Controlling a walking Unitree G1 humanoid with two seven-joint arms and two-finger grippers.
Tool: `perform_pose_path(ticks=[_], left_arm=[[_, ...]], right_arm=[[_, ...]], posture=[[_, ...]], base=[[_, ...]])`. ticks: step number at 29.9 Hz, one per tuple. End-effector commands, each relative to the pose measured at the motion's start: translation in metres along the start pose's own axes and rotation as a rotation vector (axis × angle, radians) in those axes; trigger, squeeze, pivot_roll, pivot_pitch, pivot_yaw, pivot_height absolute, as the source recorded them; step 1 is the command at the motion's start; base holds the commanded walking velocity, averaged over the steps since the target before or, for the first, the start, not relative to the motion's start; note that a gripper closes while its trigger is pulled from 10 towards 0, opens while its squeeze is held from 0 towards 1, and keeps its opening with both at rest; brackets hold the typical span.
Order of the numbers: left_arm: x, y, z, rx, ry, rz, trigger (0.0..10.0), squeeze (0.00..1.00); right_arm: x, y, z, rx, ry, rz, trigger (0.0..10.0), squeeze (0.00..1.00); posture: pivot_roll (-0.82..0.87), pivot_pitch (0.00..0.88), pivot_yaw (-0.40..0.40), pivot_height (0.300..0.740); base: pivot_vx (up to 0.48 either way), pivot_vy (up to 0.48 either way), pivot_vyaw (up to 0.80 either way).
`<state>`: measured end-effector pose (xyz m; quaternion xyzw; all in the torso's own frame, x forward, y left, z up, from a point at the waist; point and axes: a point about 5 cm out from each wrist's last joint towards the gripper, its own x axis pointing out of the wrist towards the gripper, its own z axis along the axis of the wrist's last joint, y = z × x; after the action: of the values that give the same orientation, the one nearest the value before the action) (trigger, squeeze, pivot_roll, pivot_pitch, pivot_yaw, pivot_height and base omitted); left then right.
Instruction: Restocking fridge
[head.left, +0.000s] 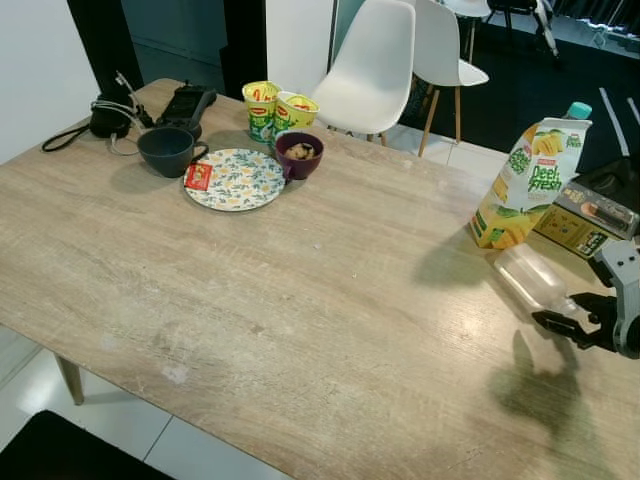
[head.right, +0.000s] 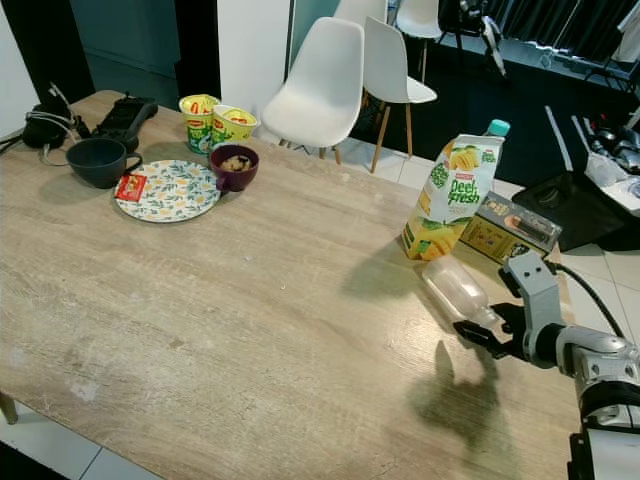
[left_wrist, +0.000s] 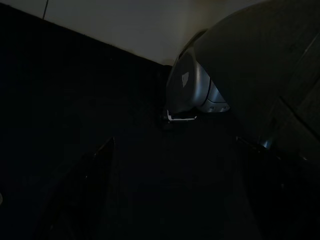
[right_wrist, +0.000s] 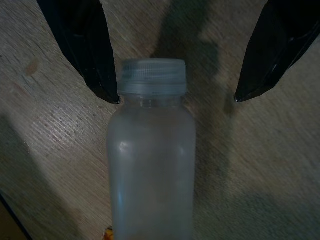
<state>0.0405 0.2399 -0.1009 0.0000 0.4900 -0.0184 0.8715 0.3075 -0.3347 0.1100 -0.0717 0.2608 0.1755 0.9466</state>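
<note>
A clear plastic bottle (head.left: 530, 275) with a pale cap lies on its side on the wooden table (head.left: 300, 290), near the right edge. My right gripper (head.left: 560, 312) hovers at the cap end, open. In the right wrist view its two black fingers (right_wrist: 85, 50) flank the cap of the bottle (right_wrist: 150, 165) without touching it. A mango juice carton (head.left: 530, 180) with a teal cap stands just behind the bottle. My left gripper (left_wrist: 175, 140) hangs idle in the dark, its two fingers apart over a dim floor.
A small cardboard box (head.left: 585, 215) lies beside the carton at the table edge. At the far left stand a patterned plate (head.left: 235, 180), a purple bowl (head.left: 299, 153), a dark mug (head.left: 167, 150) and two noodle cups (head.left: 275, 110). White chairs (head.left: 375, 65) stand behind the table.
</note>
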Motion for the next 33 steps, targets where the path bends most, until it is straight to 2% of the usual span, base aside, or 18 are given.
perform_pose_path(ticks=[1, 15, 16, 17, 18, 33], left_arm=[[0.0, -0.01, -0.005, 0.033, 0.024, -0.061, 10.0, 0.0], [0.001, -0.01, -0.004, 0.033, 0.023, -0.061, 10.0, 0.0], [0.001, -0.01, -0.004, 0.033, 0.023, -0.06, 10.0, 0.0], [0.001, -0.01, -0.004, 0.033, 0.023, -0.06, 10.0, 0.0], [0.001, -0.01, -0.004, 0.033, 0.023, -0.06, 10.0, 0.0], [0.004, -0.011, 0.002, 0.033, 0.015, -0.061, 10.0, 0.0]], right_arm=[[-0.001, 0.0, -0.008, 0.005, 0.029, -0.004, 10.0, 0.0], [0.004, 0.005, -0.014, 0.004, 0.027, -0.027, 10.0, 0.0], [0.004, 0.005, -0.014, 0.007, 0.023, -0.034, 7.5, 0.0], [0.005, 0.005, -0.014, 0.01, 0.021, -0.038, 3.4, 0.0], [0.005, 0.005, -0.015, 0.013, 0.018, -0.043, 0.0, 0.0], [0.009, 0.009, -0.018, 0.05, -0.017, -0.063, 0.0, 0.0]], posture=[[0.25, 0.073, -0.155, 0.74], [0.25, 0.068, -0.155, 0.74], [0.26, 0.066, -0.154, 0.74], [0.26, 0.066, -0.154, 0.74], [0.26, 0.065, -0.154, 0.74], [0.25, 0.041, -0.154, 0.74]], base=[[0.0, 0.0, 0.0], [0.0, 0.0, 0.0], [0.0, 0.0, 0.0], [0.0, 0.0, 0.0], [0.0, 0.0, 0.0], [0.0, 0.0, 0.0]])
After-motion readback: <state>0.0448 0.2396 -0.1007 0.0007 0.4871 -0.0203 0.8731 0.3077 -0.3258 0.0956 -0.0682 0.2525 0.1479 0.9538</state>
